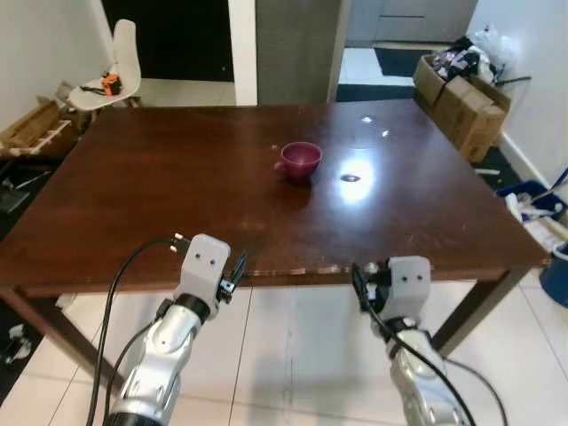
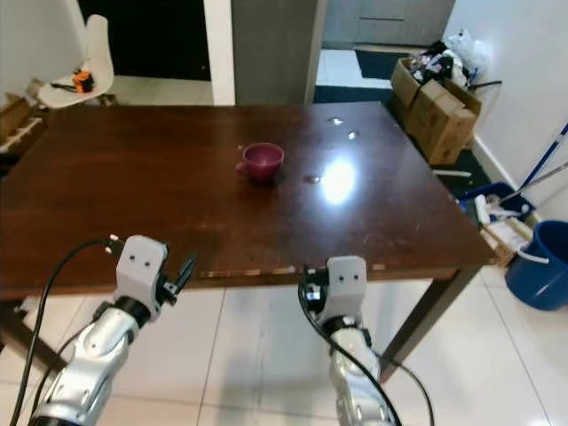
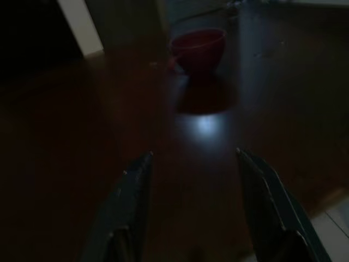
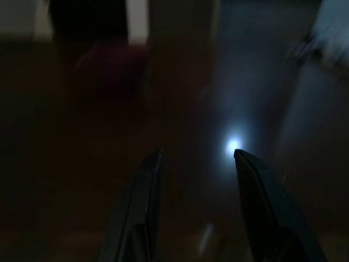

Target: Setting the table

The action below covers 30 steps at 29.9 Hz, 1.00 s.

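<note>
A maroon cup (image 1: 299,161) stands upright near the middle of the dark wooden table (image 1: 151,195), its handle to the left. My left gripper (image 3: 193,154) hangs open at the table's front edge, left of centre, pointing toward the cup (image 3: 199,48) with nothing between its fingers. Over the same front edge, a little further right, my right gripper (image 4: 197,153) is also open and holds nothing. The cup (image 4: 112,68) shows dimly far ahead of it. Both grippers are well short of the cup.
A white chair (image 1: 114,75) with an orange item on its seat stands at the back left, beside a wooden crate (image 1: 35,129). Cardboard boxes (image 1: 461,98) sit at the back right, and a blue bucket (image 2: 543,264) stands on the floor to the right. A grey pillar (image 1: 293,49) rises behind the table.
</note>
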Available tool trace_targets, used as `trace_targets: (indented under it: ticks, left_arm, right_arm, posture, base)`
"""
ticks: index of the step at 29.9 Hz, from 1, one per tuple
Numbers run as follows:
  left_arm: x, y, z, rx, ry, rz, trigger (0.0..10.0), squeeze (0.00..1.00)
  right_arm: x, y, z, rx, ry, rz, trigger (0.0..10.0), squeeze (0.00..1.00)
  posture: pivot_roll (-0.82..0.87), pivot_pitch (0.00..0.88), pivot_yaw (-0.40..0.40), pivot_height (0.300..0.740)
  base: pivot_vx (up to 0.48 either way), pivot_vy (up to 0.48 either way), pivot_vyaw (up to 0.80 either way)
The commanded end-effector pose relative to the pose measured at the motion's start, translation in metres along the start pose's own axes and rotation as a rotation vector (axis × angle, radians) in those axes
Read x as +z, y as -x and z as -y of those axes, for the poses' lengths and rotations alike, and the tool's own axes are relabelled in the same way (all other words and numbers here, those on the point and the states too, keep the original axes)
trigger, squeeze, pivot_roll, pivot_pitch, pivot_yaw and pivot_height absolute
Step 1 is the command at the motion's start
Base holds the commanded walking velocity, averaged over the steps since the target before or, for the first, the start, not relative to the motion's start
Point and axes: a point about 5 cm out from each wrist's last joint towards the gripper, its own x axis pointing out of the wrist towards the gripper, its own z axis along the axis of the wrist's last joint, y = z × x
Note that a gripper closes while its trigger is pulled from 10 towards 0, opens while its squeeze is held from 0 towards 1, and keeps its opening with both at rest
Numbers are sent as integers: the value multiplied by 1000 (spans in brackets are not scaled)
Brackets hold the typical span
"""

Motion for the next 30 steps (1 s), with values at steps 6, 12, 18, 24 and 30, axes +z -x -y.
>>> trace_targets:
  ticks: [6, 12, 18, 24, 30]
  left_arm:
    - [63, -11, -2, -8, 8, 223, 10000, 0]
    - [67, -19, 9, -44, 20, 225, 10000, 0]
    - [56, -16, 14, -67, 33, 151, 10000, 0]
    - [49, -13, 12, -70, 39, 115, 10000, 0]
    - [36, -8, 10, -91, 34, 52, 10000, 0]
  right_arm:
    - [45, -11, 14, -65, 10, 169, 10000, 0]
    - [36, -11, 17, -86, -34, 120, 10000, 0]
    - [23, -7, 2, 29, -203, -2, 10000, 0]
    - [18, -5, -11, 143, -253, -57, 10000, 0]
    - [15, -2, -37, 326, -235, -106, 10000, 0]
  posture:
    - [-85, 0, 105, 740]
    - [-85, 0, 108, 740]
    - [-90, 0, 113, 740]
    - [-85, 0, 113, 740]
    - [-73, 0, 111, 740]
  base:
    - [472, 0, 0]
    - [474, 0, 0]
    - [240, 0, 0]
    - [0, 0, 0]
    - [0, 0, 0]
